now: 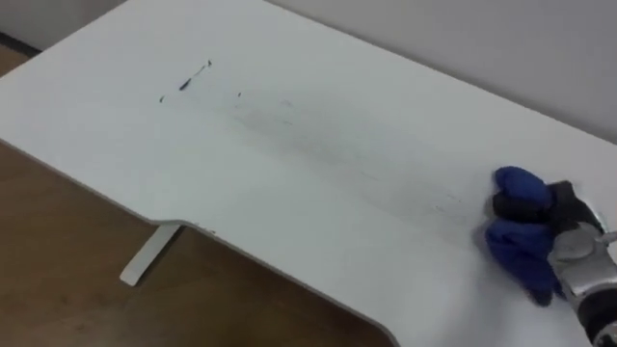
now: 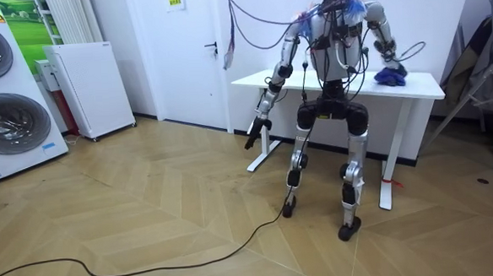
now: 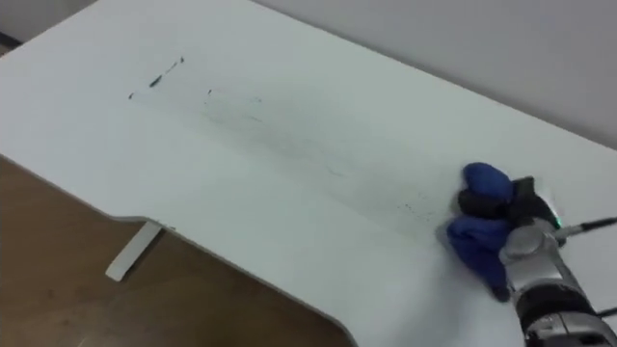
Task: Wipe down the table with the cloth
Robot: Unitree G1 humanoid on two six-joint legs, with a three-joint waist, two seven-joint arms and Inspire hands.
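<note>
A white table point(image 1: 289, 193) fills most of the eye views. A short dark pen-like mark point(image 1: 185, 82) lies near its far left, and faint grey smears point(image 1: 289, 125) trail from it towards the right. At the table's right, my right hand point(image 1: 528, 205) rests with its dark fingers curled round a bunched blue cloth point(image 1: 521, 253) that lies on the tabletop. In the room view I stand at the table facing it, with the blue cloth point(image 2: 390, 76) under my right hand. My left hand point(image 2: 255, 131) hangs at my side below the table's edge.
The table's front edge point(image 1: 193, 224) curves inward before me, with wooden floor and a white table foot point(image 1: 149, 253) below it. A pale wall runs behind the table. Two washing machines point(image 2: 4, 117) and a white cabinet point(image 2: 87, 87) stand at the room view's left.
</note>
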